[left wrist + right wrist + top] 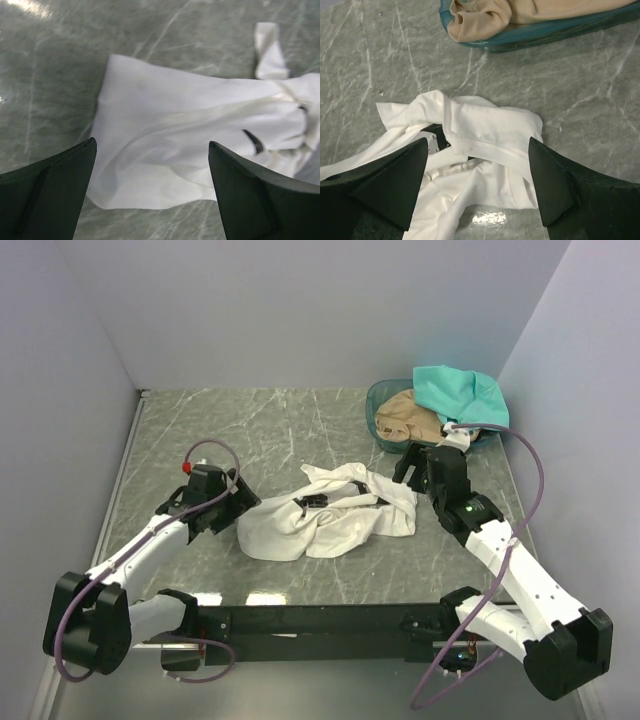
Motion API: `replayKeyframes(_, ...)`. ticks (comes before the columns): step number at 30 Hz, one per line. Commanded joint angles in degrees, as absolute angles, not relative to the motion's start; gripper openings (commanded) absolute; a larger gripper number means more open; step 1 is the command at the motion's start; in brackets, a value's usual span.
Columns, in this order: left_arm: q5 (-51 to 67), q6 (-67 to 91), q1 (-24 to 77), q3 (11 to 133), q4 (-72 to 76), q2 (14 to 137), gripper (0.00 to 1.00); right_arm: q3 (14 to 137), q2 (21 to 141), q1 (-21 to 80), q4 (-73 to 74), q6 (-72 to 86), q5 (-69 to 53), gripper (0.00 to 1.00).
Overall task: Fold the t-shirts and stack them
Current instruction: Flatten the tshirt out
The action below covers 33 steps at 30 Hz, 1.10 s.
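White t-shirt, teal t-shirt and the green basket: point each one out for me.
white t-shirt (pixel 290 530): top external view, on the crumpled body of the cloth.
teal t-shirt (pixel 458 392): top external view, on its bunched middle.
green basket (pixel 560 30): right wrist view, on its near wall.

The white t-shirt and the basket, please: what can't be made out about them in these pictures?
White t-shirt: its black print is bunched into folds in all three views, so it is unreadable.
Tan t-shirt: in the top view the teal t-shirt covers part of it; the right wrist view's top edge cuts it off.
Basket: its right side lies hidden under the teal t-shirt in the top view.
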State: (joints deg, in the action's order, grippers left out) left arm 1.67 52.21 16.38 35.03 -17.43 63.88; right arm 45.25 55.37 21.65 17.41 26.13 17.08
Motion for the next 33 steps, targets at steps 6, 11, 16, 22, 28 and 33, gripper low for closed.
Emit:
replayKeyframes(6,-3.0,54.8,17.8,33.2,-20.5,64.8,0.99,42.5,57.3,21.8,11.6,21.2,10.9,0.88)
replayKeyframes(11,-1.8,55.1,18.3,32.8,-18.8,68.7,0.92,44.4,63.5,21.9,10.3,18.6,4.6,0.88)
replayKeyframes(16,-1.0,55.3,20.1,33.1,-16.7,73.9,0.79,47.4,70.4,21.9,9.1,18.0,3.2,0.88)
replayKeyframes(22,-1.8,55.3,21.6,35.0,-15.8,78.5,0.08,49.7,76.5,22.0,7.2,15.7,0.7,0.85)
replayKeyframes(28,-6.9,55.4,21.7,36.6,-17.5,74.5,0.01,53.6,83.7,22.8,9.0,10.5,0.9,0.81)
replayKeyframes(33,-9.8,54.7,21.7,37.5,-18.5,71.3,0.01,59.1,91.1,22.9,13.1,9.6,-1.6,0.69)
